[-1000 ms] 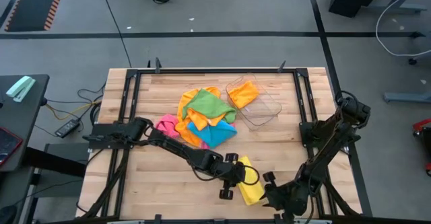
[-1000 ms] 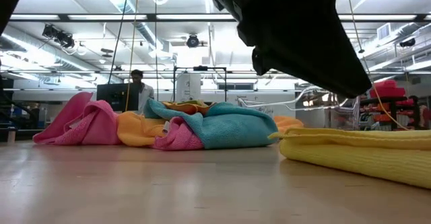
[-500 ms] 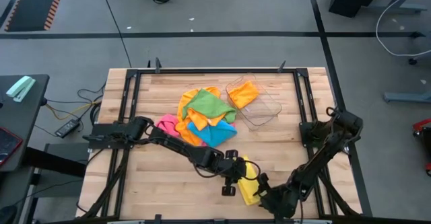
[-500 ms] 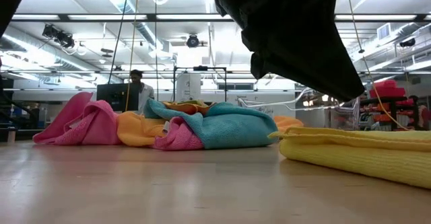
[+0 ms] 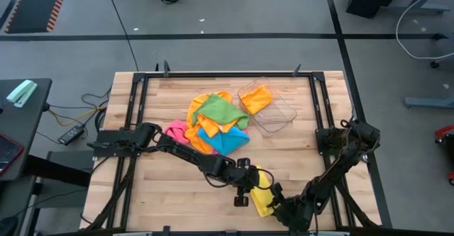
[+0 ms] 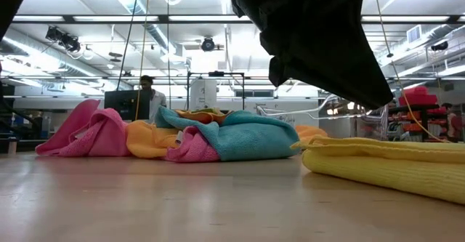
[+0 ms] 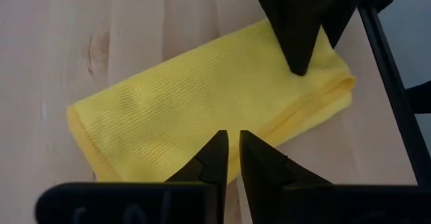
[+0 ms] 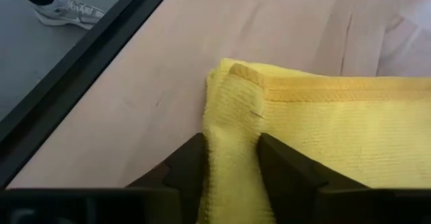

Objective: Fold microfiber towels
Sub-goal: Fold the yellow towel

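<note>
A folded yellow microfiber towel (image 5: pixel 261 192) lies flat on the wood near the table's near edge, also in the low view (image 6: pixel 385 166). My right gripper (image 8: pixel 230 143) is shut on its near end, and shows in the left wrist view (image 7: pixel 300 49). My left gripper (image 7: pixel 234 136) stands over the towel's left long edge (image 7: pixel 202 163), its fingers almost together with nothing between them. A heap of pink, orange, green and blue towels (image 5: pixel 213 122) rests mid-table. My right gripper pinches the yellow towel's near short end (image 8: pixel 232 109) between its two fingers, coming slanting down from the near right. The cloth stands up as a ridge between the fingers; the rest of the towel lies flat on the table. My left gripper hangs at the long edge; whether it touches the cloth I cannot tell.
A clear plastic tray (image 5: pixel 278 115) holding an orange towel (image 5: pixel 257 98) stands at the far right of the heap. The black table frame (image 5: pixel 323 108) runs along the edges. Bare wood lies at the near left (image 5: pixel 163 193). A person stands in the room behind (image 6: pixel 149 89).
My right gripper has come down and a little toward the table's left, onto the near end of the yellow towel. The towel has stayed flat where it was.
</note>
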You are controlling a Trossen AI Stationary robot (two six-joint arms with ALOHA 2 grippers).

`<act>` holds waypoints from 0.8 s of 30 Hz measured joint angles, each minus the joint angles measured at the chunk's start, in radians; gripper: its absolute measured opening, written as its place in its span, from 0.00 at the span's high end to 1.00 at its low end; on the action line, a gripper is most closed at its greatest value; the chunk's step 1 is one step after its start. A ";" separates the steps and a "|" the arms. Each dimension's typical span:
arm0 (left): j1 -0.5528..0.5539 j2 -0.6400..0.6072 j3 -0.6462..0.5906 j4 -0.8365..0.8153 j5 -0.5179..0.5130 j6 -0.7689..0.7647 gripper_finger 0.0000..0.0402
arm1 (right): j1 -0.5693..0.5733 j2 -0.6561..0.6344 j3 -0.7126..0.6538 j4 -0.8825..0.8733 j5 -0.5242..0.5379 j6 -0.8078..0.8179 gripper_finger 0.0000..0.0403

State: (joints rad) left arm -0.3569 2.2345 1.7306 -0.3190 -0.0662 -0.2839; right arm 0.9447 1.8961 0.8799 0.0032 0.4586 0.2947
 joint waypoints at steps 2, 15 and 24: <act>-0.002 0.000 0.000 0.001 0.005 0.000 0.88 | -0.001 0.000 0.000 0.000 -0.003 0.000 0.70; -0.018 -0.054 -0.002 0.015 0.011 -0.020 0.88 | -0.037 -0.068 -0.005 -0.028 -0.137 0.024 0.97; -0.060 -0.021 -0.001 0.063 0.010 -0.116 0.89 | -0.089 -0.167 0.010 -0.028 -0.336 0.126 0.97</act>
State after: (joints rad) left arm -0.4172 2.2134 1.7292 -0.2557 -0.0561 -0.4003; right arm 0.8553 1.7290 0.8902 -0.0250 0.1230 0.4210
